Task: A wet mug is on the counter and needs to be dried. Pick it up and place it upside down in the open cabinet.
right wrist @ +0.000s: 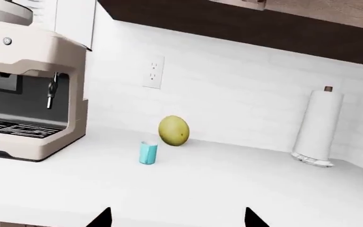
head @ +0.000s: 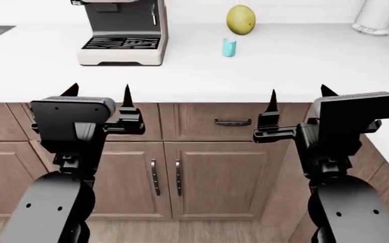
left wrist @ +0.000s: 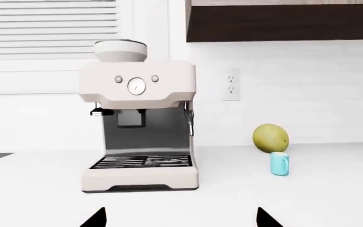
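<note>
The light-turquoise mug (head: 229,47) stands upright on the white counter (head: 262,71), just in front of a yellow-green fruit (head: 240,19). It also shows in the left wrist view (left wrist: 280,163) and the right wrist view (right wrist: 147,152). My left gripper (head: 99,93) is open and empty at the counter's front edge, left of the mug. My right gripper (head: 298,95) is open and empty at the front edge, right of the mug. Both are well short of the mug. The dark underside of a wall cabinet (right wrist: 245,28) hangs above; its opening is out of view.
A cream espresso machine (head: 121,35) stands at the back left of the counter. A paper towel roll (head: 377,15) stands at the back right. A wall outlet (left wrist: 230,84) sits behind. Brown base cabinets (head: 181,167) with doors and a drawer are below the counter.
</note>
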Motion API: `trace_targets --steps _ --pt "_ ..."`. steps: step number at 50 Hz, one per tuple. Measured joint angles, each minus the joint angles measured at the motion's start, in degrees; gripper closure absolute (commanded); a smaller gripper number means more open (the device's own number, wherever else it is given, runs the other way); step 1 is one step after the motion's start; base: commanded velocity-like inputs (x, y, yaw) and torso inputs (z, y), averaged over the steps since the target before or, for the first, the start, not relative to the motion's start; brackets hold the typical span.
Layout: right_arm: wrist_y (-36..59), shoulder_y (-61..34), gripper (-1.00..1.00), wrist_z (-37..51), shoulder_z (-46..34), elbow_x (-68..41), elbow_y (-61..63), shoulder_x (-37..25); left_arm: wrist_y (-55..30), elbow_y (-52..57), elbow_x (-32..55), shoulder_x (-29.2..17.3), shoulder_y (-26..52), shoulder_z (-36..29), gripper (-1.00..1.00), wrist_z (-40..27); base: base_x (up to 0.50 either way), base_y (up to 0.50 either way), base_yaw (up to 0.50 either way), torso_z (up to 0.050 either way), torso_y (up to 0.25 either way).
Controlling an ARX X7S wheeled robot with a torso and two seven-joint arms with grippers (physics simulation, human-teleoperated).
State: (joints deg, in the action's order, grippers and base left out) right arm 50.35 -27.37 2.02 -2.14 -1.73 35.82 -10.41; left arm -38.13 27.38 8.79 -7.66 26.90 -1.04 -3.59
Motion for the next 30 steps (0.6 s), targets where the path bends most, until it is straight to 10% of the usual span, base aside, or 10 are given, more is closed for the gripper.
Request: trace_targets --steps 30 --pt "1.73 -2.75 -1.0 0.29 -0.05 -1.45 -0.06 -0.65 -0.79 -0.33 1.64 -1.28 1.45 0.02 -1.0 -1.26 0.07 0.0 0.0 0.045 0.0"
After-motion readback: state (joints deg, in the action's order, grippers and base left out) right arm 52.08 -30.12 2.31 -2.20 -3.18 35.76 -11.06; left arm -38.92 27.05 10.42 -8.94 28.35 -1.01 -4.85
